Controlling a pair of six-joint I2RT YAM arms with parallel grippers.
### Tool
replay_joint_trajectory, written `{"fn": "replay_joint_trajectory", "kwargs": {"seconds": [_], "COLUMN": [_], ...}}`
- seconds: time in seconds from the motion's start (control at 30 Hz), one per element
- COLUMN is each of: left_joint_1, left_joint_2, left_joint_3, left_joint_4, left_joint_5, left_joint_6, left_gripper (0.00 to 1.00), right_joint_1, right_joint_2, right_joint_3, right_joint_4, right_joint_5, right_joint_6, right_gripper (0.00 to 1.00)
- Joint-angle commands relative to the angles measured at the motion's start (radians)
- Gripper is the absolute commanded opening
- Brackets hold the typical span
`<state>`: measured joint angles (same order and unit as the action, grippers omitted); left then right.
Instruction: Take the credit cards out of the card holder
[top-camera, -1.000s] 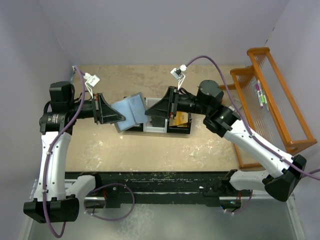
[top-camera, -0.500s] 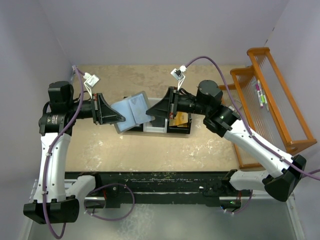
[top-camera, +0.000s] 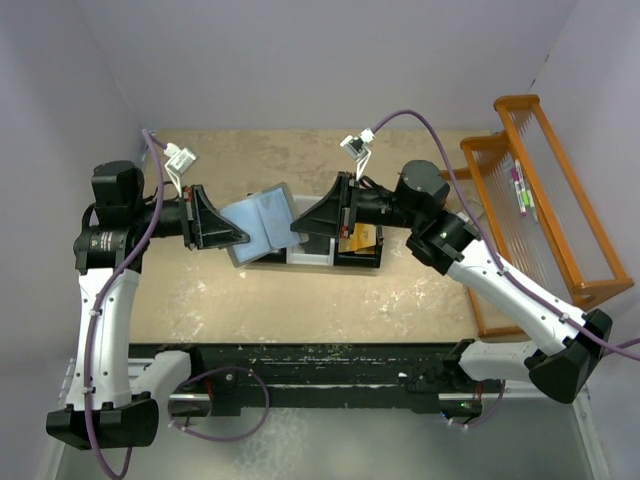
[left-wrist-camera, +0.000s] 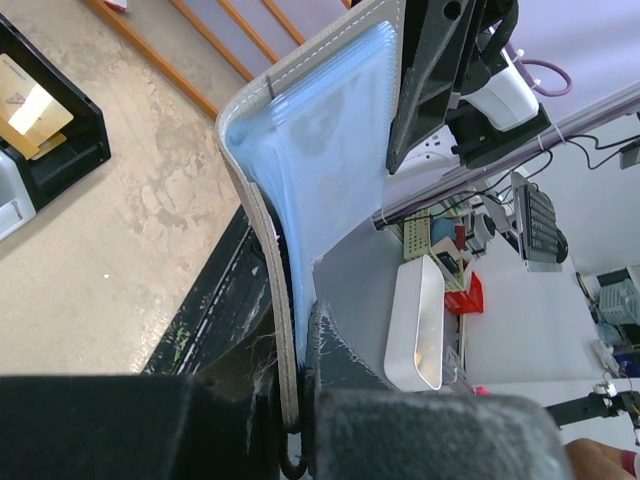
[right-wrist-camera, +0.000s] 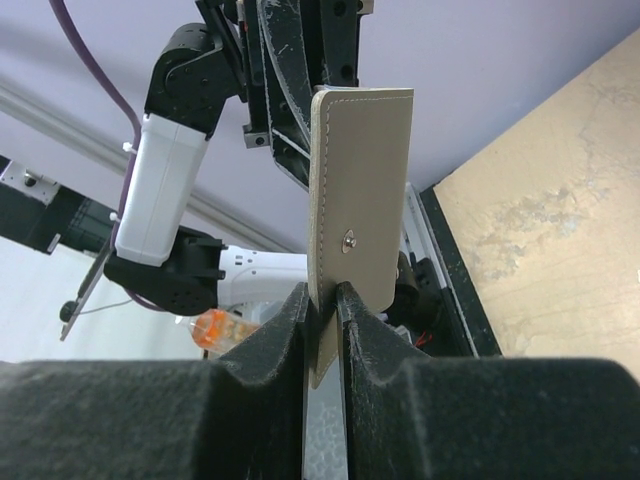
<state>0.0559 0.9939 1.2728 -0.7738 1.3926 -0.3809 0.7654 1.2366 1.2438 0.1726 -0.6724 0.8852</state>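
The grey card holder (top-camera: 262, 224) hangs open in the air between my two grippers, above the left end of the tray. My left gripper (top-camera: 228, 234) is shut on its left edge; in the left wrist view the jaws pinch the grey cover (left-wrist-camera: 262, 200) and the light-blue ribbed pocket panel (left-wrist-camera: 335, 150). My right gripper (top-camera: 303, 222) is slightly open around the holder's beige snap flap (right-wrist-camera: 360, 190). An orange-gold credit card (top-camera: 361, 238) lies in the tray's right compartment and also shows in the left wrist view (left-wrist-camera: 28, 108). No card shows in the holder's pockets.
The black-and-white three-compartment bin tray (top-camera: 372, 262) sits mid-table under the holder. An orange wooden rack (top-camera: 545, 200) stands along the right side with a small pen-like item in it. Purple walls close in the left, back and right.
The holder has barely moved between the grippers. The left grip is unchanged; the right gripper has closed further.
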Motion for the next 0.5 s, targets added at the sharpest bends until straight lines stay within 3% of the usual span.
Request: {"fn": "replay_joint_trajectory", "kwargs": {"seconds": [0.0, 0.47], "left_joint_1": [-0.001, -0.002], "left_joint_2": [-0.015, -0.021], "left_joint_3": [0.043, 0.048], "left_joint_4": [0.026, 0.032], "left_joint_5": [0.041, 0.051], "left_joint_6": [0.009, 0.01], "left_gripper": [0.0, 0.0], "right_joint_1": [0.002, 0.002], "right_joint_2": [-0.026, -0.022], "right_joint_3": [0.015, -0.006], "right_joint_4": [0.061, 0.097], "right_joint_5": [-0.027, -0.052], "right_joint_6": [0.0, 0.018], "right_gripper": [0.16, 0.14]}}
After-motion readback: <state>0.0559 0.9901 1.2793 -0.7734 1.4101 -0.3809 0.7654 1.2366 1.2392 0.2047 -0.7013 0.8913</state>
